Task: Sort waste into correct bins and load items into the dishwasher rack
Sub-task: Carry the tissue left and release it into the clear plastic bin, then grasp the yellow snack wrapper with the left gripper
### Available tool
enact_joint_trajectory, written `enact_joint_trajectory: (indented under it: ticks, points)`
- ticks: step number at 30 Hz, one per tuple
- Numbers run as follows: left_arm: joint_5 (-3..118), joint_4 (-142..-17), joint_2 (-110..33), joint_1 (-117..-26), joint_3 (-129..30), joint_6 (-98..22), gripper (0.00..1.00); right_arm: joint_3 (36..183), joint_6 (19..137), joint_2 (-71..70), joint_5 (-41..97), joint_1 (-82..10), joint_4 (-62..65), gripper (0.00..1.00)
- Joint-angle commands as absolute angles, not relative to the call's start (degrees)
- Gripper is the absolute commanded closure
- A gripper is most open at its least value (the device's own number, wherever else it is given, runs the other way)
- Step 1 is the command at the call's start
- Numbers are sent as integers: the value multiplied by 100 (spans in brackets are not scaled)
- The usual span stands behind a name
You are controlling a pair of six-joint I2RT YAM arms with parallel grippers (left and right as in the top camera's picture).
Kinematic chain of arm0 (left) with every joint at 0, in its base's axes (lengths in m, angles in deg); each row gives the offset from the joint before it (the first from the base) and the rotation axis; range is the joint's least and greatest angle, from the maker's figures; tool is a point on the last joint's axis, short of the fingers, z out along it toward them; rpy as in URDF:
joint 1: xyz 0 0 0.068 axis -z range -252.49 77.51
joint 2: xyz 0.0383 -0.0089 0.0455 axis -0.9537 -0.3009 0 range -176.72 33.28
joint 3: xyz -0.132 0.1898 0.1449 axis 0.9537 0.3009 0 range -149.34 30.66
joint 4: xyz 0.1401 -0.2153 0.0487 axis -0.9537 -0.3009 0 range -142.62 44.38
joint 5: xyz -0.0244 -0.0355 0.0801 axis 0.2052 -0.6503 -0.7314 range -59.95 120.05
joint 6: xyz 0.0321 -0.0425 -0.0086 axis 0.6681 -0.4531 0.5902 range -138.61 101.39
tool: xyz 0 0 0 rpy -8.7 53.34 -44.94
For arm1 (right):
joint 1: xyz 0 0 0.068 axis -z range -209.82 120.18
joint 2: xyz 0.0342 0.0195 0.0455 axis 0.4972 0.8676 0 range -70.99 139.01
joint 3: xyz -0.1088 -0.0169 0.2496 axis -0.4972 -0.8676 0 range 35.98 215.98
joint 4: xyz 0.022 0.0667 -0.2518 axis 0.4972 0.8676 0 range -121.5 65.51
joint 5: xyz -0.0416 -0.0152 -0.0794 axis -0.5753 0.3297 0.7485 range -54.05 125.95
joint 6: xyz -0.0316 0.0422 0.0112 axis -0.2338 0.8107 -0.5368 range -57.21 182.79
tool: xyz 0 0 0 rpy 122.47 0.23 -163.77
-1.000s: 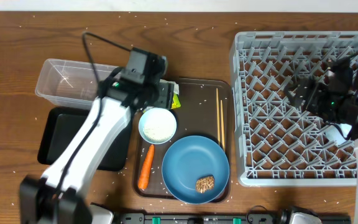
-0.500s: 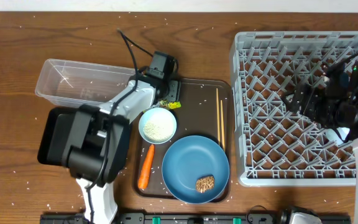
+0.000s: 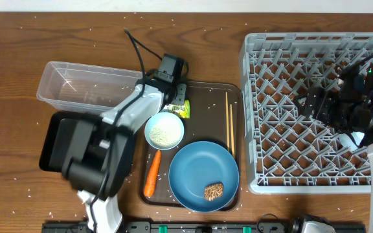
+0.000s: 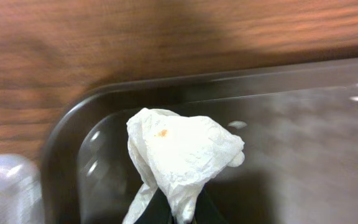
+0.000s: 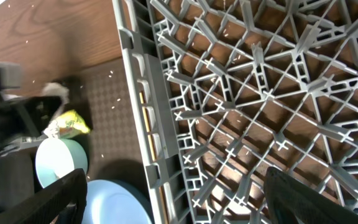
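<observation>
In the left wrist view my left gripper (image 4: 182,214) is shut on a crumpled white tissue (image 4: 180,148), just above the far left corner of the dark brown serving tray (image 4: 73,134). From overhead this gripper (image 3: 173,97) sits at that corner, beside the yellow-green wrapper (image 3: 182,109). On the tray lie a white bowl of rice (image 3: 164,130), a carrot (image 3: 151,173), chopsticks (image 3: 228,122) and the blue plate (image 3: 203,169) with a brown chunk (image 3: 213,191). My right gripper (image 3: 317,102) hangs open over the grey rack (image 3: 258,116), holding nothing.
The clear tub (image 3: 83,83) and the black tray (image 3: 52,139) lie left of the serving tray, partly under my left arm. Rice grains are scattered over the wooden table. The rack's pegs stand under my right gripper (image 5: 176,205).
My left arm swung so its gripper reached the tray's far left corner, then shut on the tissue. The right arm has stayed put.
</observation>
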State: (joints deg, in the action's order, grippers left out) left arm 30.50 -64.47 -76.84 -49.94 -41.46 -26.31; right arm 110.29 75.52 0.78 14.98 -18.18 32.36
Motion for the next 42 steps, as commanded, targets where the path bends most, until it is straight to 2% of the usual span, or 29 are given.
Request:
enact_joint_trajectory:
  ticks: [1,7,11,14,19,21,26,29,34,42]
  points:
    - [3024,-6630,-6609,-4942,-4187,-2699,94,11064,7432,76,1509,-1897,3214,16]
    - [2207,-7129,-5634,-5058,-4185,-2677,94,11064,7430,76,1518,-1897,3122,16]
    - [1470,-7413,-5676,-5290,-4152,-2677,94,11064,7430,76,1515,-1899,3129,15]
    - [1389,-7314,-5940,-5624,-4065,-2655,94,11064,7430,76,1515,-1897,3153,15]
    - [1409,-7194,-6362,-6168,-4065,-2616,83,11064,7430,76,1474,-1899,3199,15]
    - [1621,-7205,-6366,-6308,-4065,-2620,66,11064,7427,76,1474,-1897,3221,15]
    - [2976,-7279,-6122,-6223,-4071,-2620,50,11064,7427,76,1476,-1897,3219,14]
    - [3551,-7264,-6093,-5998,-4071,-2638,46,11064,7427,76,1478,-1897,3216,14]
    - [3514,-7347,-6229,-5449,-4069,-2636,43,11064,7430,76,1476,-1897,3216,14]
    - [2655,-7288,-7040,-4925,-4065,-2636,42,11064,7430,76,1476,-1899,3219,14]
